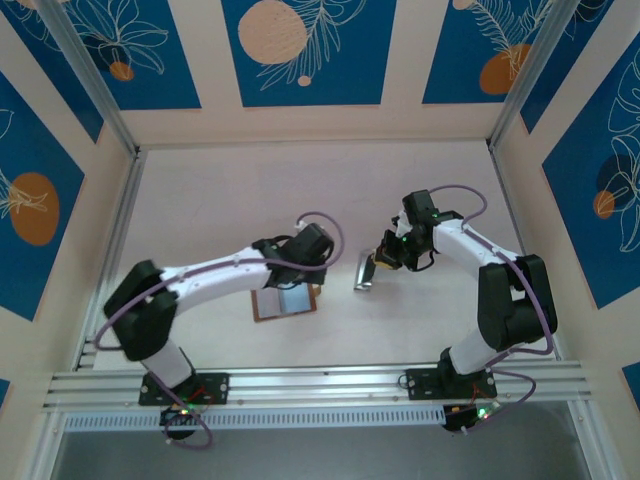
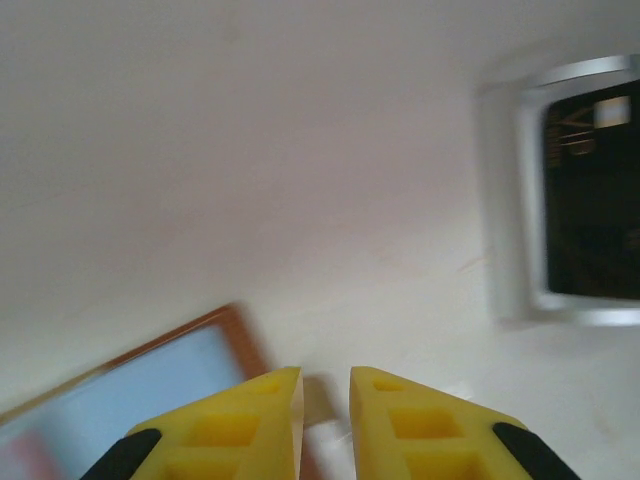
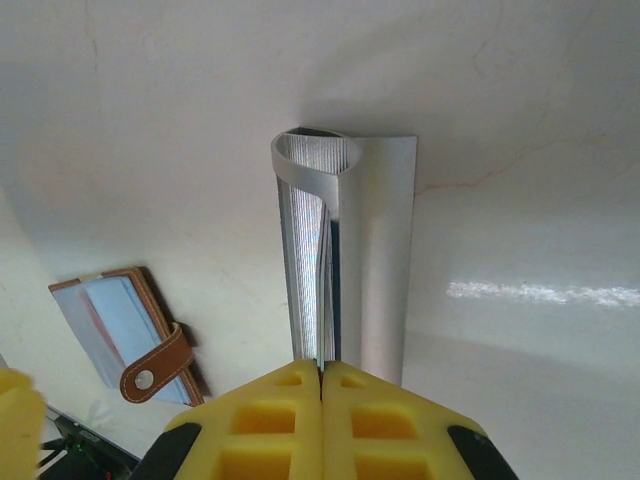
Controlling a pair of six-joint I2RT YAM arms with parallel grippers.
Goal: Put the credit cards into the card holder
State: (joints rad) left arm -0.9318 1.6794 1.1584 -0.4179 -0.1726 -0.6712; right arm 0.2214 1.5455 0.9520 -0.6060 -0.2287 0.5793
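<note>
R gripper (image 3: pixel 320 385) has its 2 yellow fingers pinched tight on the edge of a thin dark card in a narrow silvery-grey ribbed card holder, which stretches away across the white table (image 3: pixel 520 120). The small brown leather wallet lies open to the card holder's left, apart from it, w/ a pale blue card (image 3: pixel 118 318) inside. L gripper (image 2: pixel 325 395) hovers by the wallet's corner, fingers a narrow gap apart, nothing btwn.

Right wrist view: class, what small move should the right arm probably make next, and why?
Probably open and let go of the card, leaving it in the silvery card holder. The right gripper is shut on the thin card set in the holder, so the card looks placed, and the wallet lies open to the left, apart from the holder.
</note>
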